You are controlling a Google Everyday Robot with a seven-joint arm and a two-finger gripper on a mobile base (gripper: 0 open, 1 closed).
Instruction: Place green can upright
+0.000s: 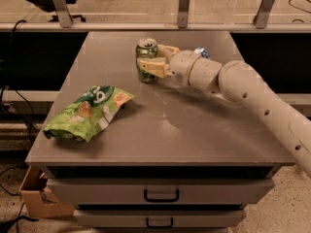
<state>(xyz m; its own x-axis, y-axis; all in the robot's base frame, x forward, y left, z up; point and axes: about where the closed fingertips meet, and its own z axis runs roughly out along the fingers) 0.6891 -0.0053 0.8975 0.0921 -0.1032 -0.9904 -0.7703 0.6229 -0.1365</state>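
Observation:
The green can point(146, 57) stands upright on the grey table point(194, 130) near the back middle, its silver top facing up. My gripper point(151, 58) reaches in from the right, with one finger across the can's front point(153, 67) and the other behind it. The fingers are open around the can's sides. The can's base rests on or just above the table; I cannot tell which.
A larger green snack bag point(90, 111) lies on the table's left front. A silver-white-blue can point(200, 52) is partly hidden behind my wrist. A glass partition runs behind the table. Drawers sit below the front edge, and a cardboard box point(36, 198) sits on the floor at lower left.

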